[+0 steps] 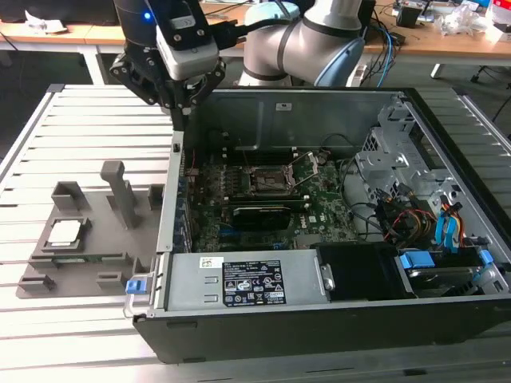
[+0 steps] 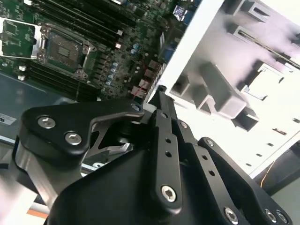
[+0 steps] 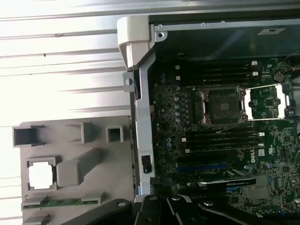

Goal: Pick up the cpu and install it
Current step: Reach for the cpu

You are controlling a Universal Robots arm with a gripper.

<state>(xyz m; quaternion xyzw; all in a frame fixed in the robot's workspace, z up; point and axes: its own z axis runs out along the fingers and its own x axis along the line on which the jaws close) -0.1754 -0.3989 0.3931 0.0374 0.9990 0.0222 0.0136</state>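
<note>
The cpu (image 1: 64,232) is a pale silver square lying flat in a pocket of the grey fixture tray (image 1: 100,257), on the exterior view's left. Both wrist views show the cpu (image 3: 41,175) (image 2: 265,80) seated in that tray (image 3: 93,136). My gripper (image 1: 183,112) hangs shut with nothing in it, above the computer case's left wall, between the tray and the motherboard. Its black fingers (image 2: 161,122) meet at the tips. The black socket (image 1: 270,182) (image 3: 221,105) (image 2: 63,49) on the motherboard is bare, with its metal load plate (image 3: 265,101) swung open beside it.
The open computer case (image 1: 447,144) lies on a slatted metal table (image 1: 80,128). Inside are a power supply (image 1: 247,279), a drive cage (image 1: 391,159) and loose cables (image 1: 399,215). Upright posts (image 1: 120,191) rise from the tray. Desks with clutter stand behind.
</note>
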